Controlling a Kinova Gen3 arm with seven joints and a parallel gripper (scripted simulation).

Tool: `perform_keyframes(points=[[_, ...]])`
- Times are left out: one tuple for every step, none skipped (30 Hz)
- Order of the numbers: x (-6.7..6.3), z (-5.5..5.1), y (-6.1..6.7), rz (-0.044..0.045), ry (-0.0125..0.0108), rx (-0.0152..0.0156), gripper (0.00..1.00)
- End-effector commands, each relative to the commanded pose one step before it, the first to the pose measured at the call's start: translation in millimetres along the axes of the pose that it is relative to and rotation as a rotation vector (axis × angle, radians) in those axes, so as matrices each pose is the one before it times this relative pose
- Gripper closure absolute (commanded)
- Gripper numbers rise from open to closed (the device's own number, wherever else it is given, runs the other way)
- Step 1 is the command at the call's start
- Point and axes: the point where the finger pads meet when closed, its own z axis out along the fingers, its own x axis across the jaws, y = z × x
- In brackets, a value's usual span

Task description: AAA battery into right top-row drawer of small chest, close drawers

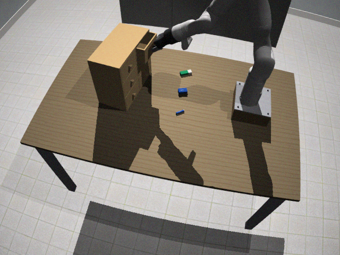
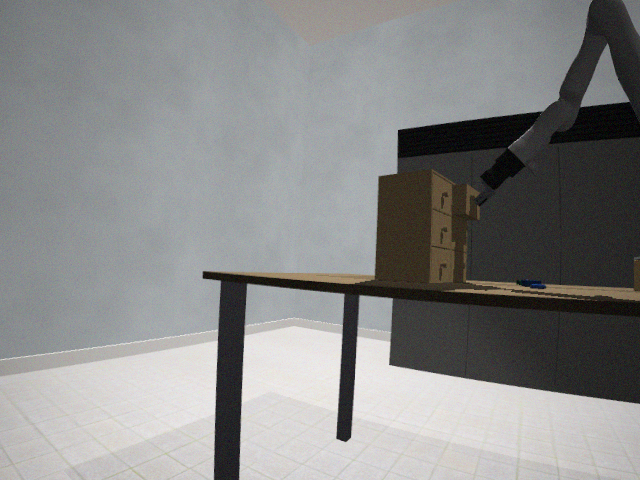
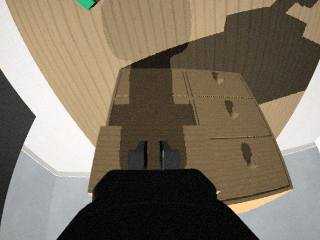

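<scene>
Bare tiled room (image 2: 129, 403): wooden table (image 1: 192, 153), dark cabinets (image 2: 516, 248).

Wooden table (image 1: 208, 164) carries: small chest (image 1: 115, 52) right in front of the gripper (image 1: 156, 47); green-white block (image 1: 185, 72), blue block (image 1: 182, 91) and AAA battery (image 1: 180, 111) well apart from it, toward the arm's base block (image 1: 264, 109).
</scene>
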Motion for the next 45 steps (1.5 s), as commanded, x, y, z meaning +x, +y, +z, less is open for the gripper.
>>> perform_keyframes(points=[[-0.41, -4.67, -3.04, 0.00262, -0.00297, -0.00094, 0.63], [0.00, -0.99, -0.83, -0.00001, -0.00001, 0.00001, 0.63], [-0.01, -0.96, -0.81, -0.00001, -0.00001, 0.00001, 0.63], [-0.01, -0.93, -0.78, -0.00001, -0.00001, 0.00000, 0.63], [0.00, -0.90, -0.75, 0.00000, -0.00001, 0.00001, 0.63], [0.00, -0.87, -0.73, -0.00001, -0.00001, 0.00000, 0.63], [0.00, -0.83, -0.70, -0.00001, -0.00001, 0.00000, 0.63], [0.00, -0.80, -0.66, -0.00001, -0.00001, 0.00000, 0.63], [0.00, -0.76, -0.63, -0.00001, -0.00001, 0.00000, 0.63], [0.00, -0.72, -0.60, -0.00001, -0.00001, 0.00000, 0.63], [0.00, -0.68, -0.57, -0.00001, -0.00001, 0.00000, 0.63], [0.00, -0.64, -0.53, -0.00001, -0.00001, 0.00000, 0.63], [-0.01, -0.59, -0.50, -0.00001, -0.00001, 0.00000, 0.63], [0.00, 0.00, 0.00, 0.00000, 0.00000, 0.00000, 0.63], [0.00, 0.00, 0.00, 0.00000, 0.00000, 0.00000, 0.63], [0.05, -0.44, -0.02, 0.00008, 0.00006, -0.00071, 0.63], [-0.06, -0.63, -0.87, -0.00009, -0.00008, 0.00072, 0.63], [0.00, -0.47, -0.39, 0.00000, 0.00000, 0.00000, 0.63], [0.00, -0.42, -0.35, 0.00000, 0.00000, 0.00000, 0.63], [0.00, -0.38, -0.32, 0.00000, 0.00000, 0.00000, 0.63], [0.01, -0.31, -0.17, 0.00002, 0.00001, -0.00018, 0.63], [0.04, -0.22, 0.06, 0.00006, 0.00005, -0.00051, 0.63], [0.03, -0.19, 0.05, 0.00005, 0.00004, -0.00044, 0.63], [0.02, -0.17, 0.01, 0.00004, 0.00003, -0.00031, 0.63], [0.02, -0.15, -0.01, 0.00003, 0.00002, -0.00024, 0.63], [0.02, -0.12, 0.00, 0.00003, 0.00002, -0.00022, 0.63], [0.02, -0.09, 0.03, 0.00003, 0.00002, -0.00022, 0.63], [0.02, -0.06, 0.06, 0.00003, 0.00002, -0.00022, 0.63], [0.02, -0.04, 0.07, 0.00003, 0.00002, -0.00021, 0.63], [0.01, -0.02, 0.07, 0.00002, 0.00002, -0.00018, 0.63], [0.00, 0.00, 0.00, 0.00000, 0.00000, 0.00000, 0.63], [0.00, 0.00, 0.00, 0.00000, 0.00000, 0.00000, 0.63], [0.04, 0.07, 0.22, 0.00004, 0.00004, -0.00037, 0.63], [0.00, -0.01, -0.05, -0.00001, -0.00001, 0.00007, 0.63], [0.00, 0.00, -0.01, 0.00000, 0.00000, 0.00002, 0.63], [0.00, 0.01, 0.00, 0.00000, 0.00000, 0.00000, 0.63], [0.00, 0.01, 0.01, 0.00000, 0.00000, 0.00000, 0.63], [0.00, 0.00, 0.00, 0.00000, 0.00000, -0.00001, 0.63], [0.00, 0.00, 0.00, 0.00000, 0.00000, -0.00001, 0.63], [0.00, 0.00, 0.01, 0.00000, 0.00000, -0.00001, 0.63], [0.00, 0.00, 0.00, 0.00000, 0.00000, 0.00000, 0.63], [0.00, 0.00, 0.01, 0.00000, 0.00000, -0.00001, 0.63], [0.00, 0.00, 0.00, 0.00000, 0.00000, 0.00000, 0.63], [0.00, 0.00, 0.00, 0.00000, 0.00000, -0.00001, 0.63], [0.00, 0.00, 0.00, 0.00000, 0.00000, -0.00001, 0.63]])
